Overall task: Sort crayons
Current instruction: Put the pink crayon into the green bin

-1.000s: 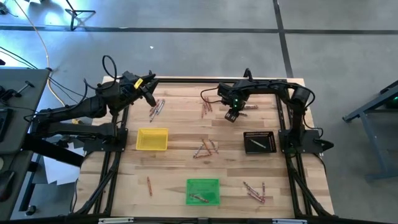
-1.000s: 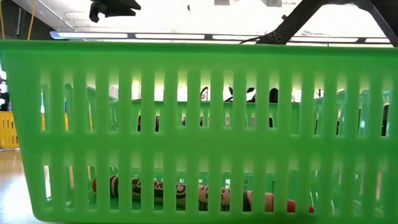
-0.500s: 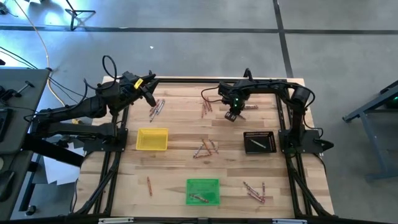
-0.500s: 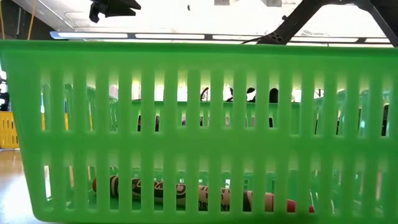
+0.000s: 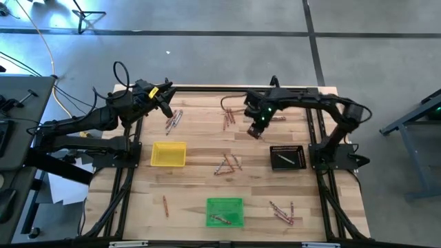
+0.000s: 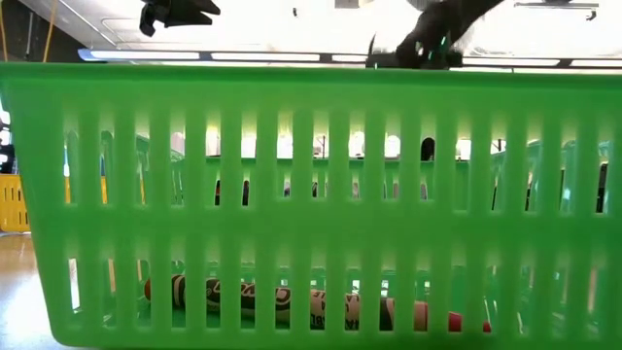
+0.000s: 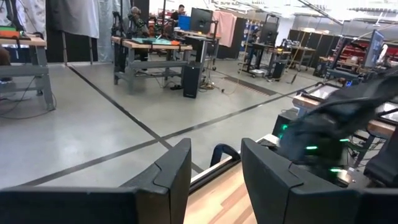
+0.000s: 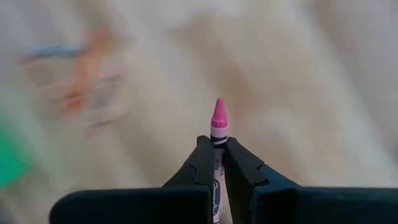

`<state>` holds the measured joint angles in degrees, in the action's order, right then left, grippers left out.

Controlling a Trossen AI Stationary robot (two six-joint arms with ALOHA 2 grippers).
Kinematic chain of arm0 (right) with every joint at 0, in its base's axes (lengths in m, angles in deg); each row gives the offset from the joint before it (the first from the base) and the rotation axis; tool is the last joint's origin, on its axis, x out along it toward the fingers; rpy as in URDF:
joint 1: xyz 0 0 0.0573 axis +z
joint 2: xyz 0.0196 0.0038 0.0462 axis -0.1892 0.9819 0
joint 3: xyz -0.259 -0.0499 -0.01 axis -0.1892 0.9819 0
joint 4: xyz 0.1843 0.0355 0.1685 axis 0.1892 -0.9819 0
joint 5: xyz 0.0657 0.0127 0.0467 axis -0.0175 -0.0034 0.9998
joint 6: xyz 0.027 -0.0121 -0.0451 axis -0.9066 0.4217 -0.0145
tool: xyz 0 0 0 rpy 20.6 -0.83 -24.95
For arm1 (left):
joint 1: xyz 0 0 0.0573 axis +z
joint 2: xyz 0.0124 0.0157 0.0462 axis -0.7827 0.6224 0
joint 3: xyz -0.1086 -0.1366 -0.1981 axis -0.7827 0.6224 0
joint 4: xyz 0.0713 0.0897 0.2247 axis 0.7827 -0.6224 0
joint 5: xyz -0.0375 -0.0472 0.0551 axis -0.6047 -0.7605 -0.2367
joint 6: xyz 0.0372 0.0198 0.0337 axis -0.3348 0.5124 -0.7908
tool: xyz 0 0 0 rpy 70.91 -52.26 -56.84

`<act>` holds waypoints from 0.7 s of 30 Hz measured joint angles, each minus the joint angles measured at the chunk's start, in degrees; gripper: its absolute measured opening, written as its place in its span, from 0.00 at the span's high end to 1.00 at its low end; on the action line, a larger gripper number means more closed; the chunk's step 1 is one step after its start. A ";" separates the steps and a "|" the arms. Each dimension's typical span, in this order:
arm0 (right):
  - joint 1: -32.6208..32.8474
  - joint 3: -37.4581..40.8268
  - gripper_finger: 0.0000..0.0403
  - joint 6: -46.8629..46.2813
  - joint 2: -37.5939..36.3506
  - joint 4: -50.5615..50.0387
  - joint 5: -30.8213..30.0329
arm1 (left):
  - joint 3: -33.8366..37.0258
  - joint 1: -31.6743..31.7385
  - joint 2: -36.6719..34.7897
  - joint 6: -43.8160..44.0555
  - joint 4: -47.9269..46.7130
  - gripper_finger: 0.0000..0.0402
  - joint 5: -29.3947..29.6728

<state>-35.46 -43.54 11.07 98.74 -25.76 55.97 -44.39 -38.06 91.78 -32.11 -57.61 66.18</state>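
My right gripper [image 5: 256,130] is over the far middle of the table, shut on a pink crayon [image 8: 217,116]. Loose crayons lie in small groups on the wood: far left [image 5: 174,118], far middle [image 5: 229,118], centre [image 5: 227,164], near right [image 5: 282,212], and a single one near left [image 5: 165,205]. More crayons lie in the green tray [image 5: 236,204], and they show through its slotted wall in the low view [image 6: 292,301]. My left gripper [image 7: 214,171] is held level above the table's far left corner [image 5: 164,96], open and with nothing in it. My right gripper pinches the pink crayon's paper-wrapped body [image 8: 216,167] between its two fingers. The crayon lies along the fingers, and its pointed tip [image 8: 217,112] sticks out past the fingertips. The fingers slant down from above, with the crayon clear of the table.
A yellow tray [image 5: 157,156] stands at the left and a black tray [image 5: 275,151] at the right, with the green one at the near middle. Bare wood lies between the trays and the crayon groups.
My right gripper has risen from the table at the far middle with the pink crayon and has tipped. Its arm's elbow has swung toward the table's right edge. The move came in the last half second.
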 joint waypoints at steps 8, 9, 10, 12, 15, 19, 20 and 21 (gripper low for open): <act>19.09 -0.07 0.99 6.39 -9.06 1.64 0.81 | 0.00 0.00 0.00 0.71 0.00 0.69 -0.01; 21.31 -0.07 0.99 6.41 -9.42 2.56 -0.32 | 0.00 0.00 0.00 0.71 -0.02 0.69 0.01; 23.37 -0.08 0.99 6.41 -9.69 3.73 -0.91 | 0.00 0.00 0.00 0.71 -0.01 0.69 -0.01; 26.89 -0.07 0.99 6.41 -9.71 5.89 -1.59 | 0.00 0.00 0.00 0.70 -0.02 0.69 0.01; 30.65 -0.10 0.99 6.30 -9.14 10.46 -1.67 | 0.00 0.00 0.02 0.66 -0.04 0.69 0.01; 33.77 -0.11 0.99 -1.31 -7.49 21.84 -5.28 | 0.03 0.00 0.31 0.64 -0.97 0.69 -0.02; 34.63 -0.11 0.99 -3.42 -6.89 25.49 -6.17 | 0.04 0.00 0.31 0.64 -1.45 0.69 -0.03; 35.58 -0.11 0.99 -4.95 -6.22 29.26 -6.94 | 0.04 0.00 0.31 0.65 -2.20 0.69 -0.03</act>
<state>0.12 -43.65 6.12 92.52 3.50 49.02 -44.34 -38.06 92.08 -31.46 -59.81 66.15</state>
